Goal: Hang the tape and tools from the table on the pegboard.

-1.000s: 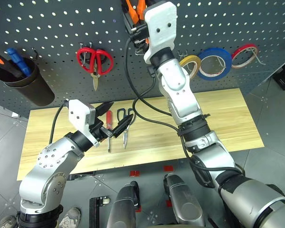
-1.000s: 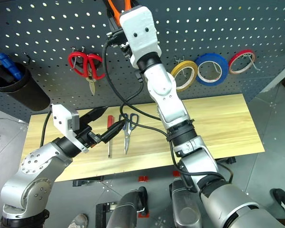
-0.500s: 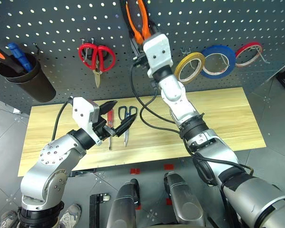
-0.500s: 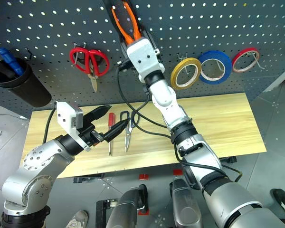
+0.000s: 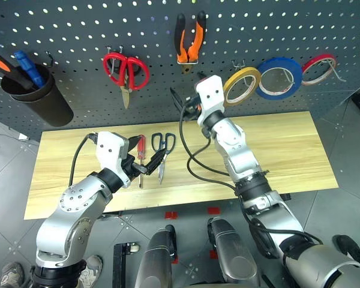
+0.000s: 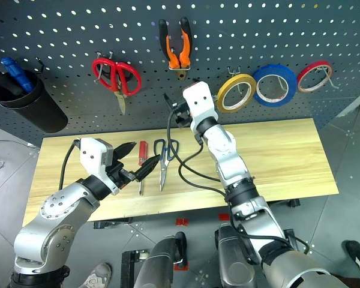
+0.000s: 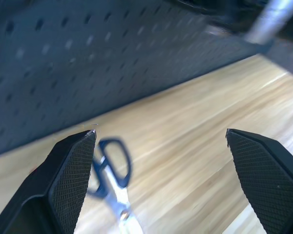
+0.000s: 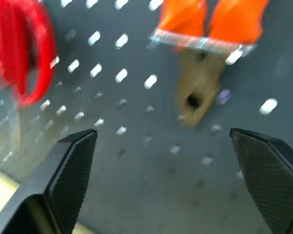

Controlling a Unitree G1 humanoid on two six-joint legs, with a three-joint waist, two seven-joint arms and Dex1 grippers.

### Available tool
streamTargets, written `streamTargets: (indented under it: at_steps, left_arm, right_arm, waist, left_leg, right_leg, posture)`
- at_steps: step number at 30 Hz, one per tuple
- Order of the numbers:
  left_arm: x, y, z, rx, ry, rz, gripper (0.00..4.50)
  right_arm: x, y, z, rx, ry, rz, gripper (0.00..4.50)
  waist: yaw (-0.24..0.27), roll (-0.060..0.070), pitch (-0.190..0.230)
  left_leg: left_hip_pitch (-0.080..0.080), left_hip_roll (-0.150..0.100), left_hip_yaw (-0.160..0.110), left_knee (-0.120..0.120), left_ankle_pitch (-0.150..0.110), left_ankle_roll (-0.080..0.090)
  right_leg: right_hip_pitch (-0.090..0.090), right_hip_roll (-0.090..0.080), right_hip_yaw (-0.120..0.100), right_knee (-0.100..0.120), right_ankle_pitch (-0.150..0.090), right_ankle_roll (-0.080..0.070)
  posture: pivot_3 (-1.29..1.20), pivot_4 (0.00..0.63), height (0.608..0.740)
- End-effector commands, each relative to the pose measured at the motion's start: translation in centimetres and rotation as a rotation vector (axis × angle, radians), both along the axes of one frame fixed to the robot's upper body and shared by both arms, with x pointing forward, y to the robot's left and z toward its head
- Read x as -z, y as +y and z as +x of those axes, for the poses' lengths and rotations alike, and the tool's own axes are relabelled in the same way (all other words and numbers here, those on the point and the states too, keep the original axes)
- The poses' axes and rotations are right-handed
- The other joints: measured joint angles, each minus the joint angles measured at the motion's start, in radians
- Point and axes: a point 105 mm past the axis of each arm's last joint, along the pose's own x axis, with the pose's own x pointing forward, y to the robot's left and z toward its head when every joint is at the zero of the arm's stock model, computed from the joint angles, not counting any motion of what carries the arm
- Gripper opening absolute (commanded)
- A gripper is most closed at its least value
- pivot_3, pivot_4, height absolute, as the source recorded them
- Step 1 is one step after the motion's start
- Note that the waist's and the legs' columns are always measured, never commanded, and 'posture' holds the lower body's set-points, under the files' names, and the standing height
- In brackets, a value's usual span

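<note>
Pliers (image 5: 189, 37) with orange-and-black handles hang nose-down on the pegboard (image 5: 72, 30), right of the red-handled scissors (image 5: 125, 71) and left of the yellow tape (image 5: 241, 86), which rings its own hook. From the head camera, the right gripper (image 5: 179, 102) sits just below the pliers, holding nothing. Blue-handled scissors (image 5: 162, 149) and the red-handled screwdriver (image 5: 140, 157) lie side by side on the table (image 5: 276, 150), far edge against the board. The left gripper (image 5: 145, 157) hovers over them, fingers spread, apparently lined up for a pickup. Bare wood to the right leaves free room.

Left wrist camera: both fingers stand wide apart, empty, the scissors' loops beside one finger (image 7: 68, 180).

Right wrist camera: fingers wide apart, empty, facing the pliers' nose and their hook.
</note>
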Motion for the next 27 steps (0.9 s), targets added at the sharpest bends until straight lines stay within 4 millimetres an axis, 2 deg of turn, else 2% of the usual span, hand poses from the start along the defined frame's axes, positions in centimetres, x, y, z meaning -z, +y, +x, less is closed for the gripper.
streamTargets:
  at_steps: [1,4,6,9,11,19,22,25,27]
  left_arm:
    - [0.7,-0.1,0.4,-0.063,0.005,0.015,4.50]
    - [3.4,0.3,1.4,-0.174,0.137,0.054,4.50]
    - [5.5,0.4,1.9,-0.234,0.258,0.071,4.50]
    - [7.5,0.6,3.0,-0.318,0.358,0.089,4.50]
    - [8.9,0.0,3.8,-0.333,0.397,0.135,4.50]
    - [11.1,-2.5,6.9,-0.366,0.463,0.141,4.50]
    - [11.8,-2.5,7.5,-0.401,0.487,0.129,4.50]
    - [11.9,-1.9,8.0,-0.446,0.498,0.108,3.95]
    - [11.9,-2.0,8.2,-0.435,0.503,0.101,3.38]
  right_arm:
    - [-0.8,1.1,-3.3,-0.187,0.048,-0.057,4.49]
    - [1.5,1.3,-7.6,-0.423,0.194,-0.204,4.49]
    - [3.5,0.6,-10.3,-0.533,0.297,-0.318,4.49]
    - [5.2,-0.4,-12.4,-0.594,0.391,-0.398,4.49]
    - [6.2,-1.0,-13.4,-0.604,0.454,-0.409,4.49]
    - [6.4,-0.7,-14.0,-0.588,0.487,-0.394,4.49]
    - [6.4,-0.8,-13.8,-0.578,0.497,-0.386,4.49]
    - [6.2,-1.2,-13.3,-0.564,0.510,-0.379,4.50]
    - [6.3,-1.5,-12.8,-0.537,0.536,-0.375,4.50]
  waist:
    - [-0.001,0.000,0.000]
    - [0.000,-0.001,-0.002]
    - [0.002,-0.002,-0.002]
    - [0.003,-0.004,-0.003]
    - [0.004,-0.005,-0.004]
    - [0.002,-0.008,-0.006]
    - [0.002,-0.010,-0.009]
    - [0.000,-0.011,-0.013]
    - [-0.002,-0.011,-0.014]
  left_leg:
    - [0.000,0.000,0.000,0.000,0.000,0.000]
    - [-0.001,0.000,-0.001,0.000,0.000,0.000]
    - [-0.002,-0.001,-0.002,0.000,0.000,0.000]
    - [-0.003,-0.002,-0.003,0.002,-0.002,0.004]
    - [-0.003,-0.002,-0.004,0.002,-0.002,0.004]
    - [-0.003,-0.002,-0.006,0.003,0.000,0.003]
    - [-0.003,-0.002,-0.005,0.003,0.002,0.001]
    - [-0.003,-0.002,-0.005,0.003,0.003,0.001]
    - [-0.003,-0.002,-0.005,0.003,0.003,0.002]
  right_leg:
    - [0.000,0.000,0.000,0.000,0.000,0.000]
    - [0.000,0.000,-0.001,-0.001,0.000,0.000]
    - [0.001,0.000,-0.001,-0.002,0.000,0.000]
    - [0.000,-0.001,-0.002,-0.002,0.000,0.000]
    - [0.000,-0.001,-0.003,-0.002,0.000,0.001]
    - [0.000,-0.001,-0.005,0.000,0.004,0.001]
    - [0.001,-0.001,-0.005,0.000,0.004,0.001]
    - [0.001,-0.001,-0.005,-0.001,0.004,0.001]
    - [0.001,-0.001,-0.005,0.000,0.005,0.001]
  posture:
    - [-0.24,0.350,0.740]
    - [-0.26,0.343,0.740]
    - [-0.27,0.337,0.740]
    - [-0.28,0.334,0.740]
    - [-0.28,0.334,0.740]
    - [-0.30,0.331,0.740]
    - [-0.31,0.329,0.740]
    - [-0.32,0.326,0.740]
    - [-0.32,0.324,0.740]
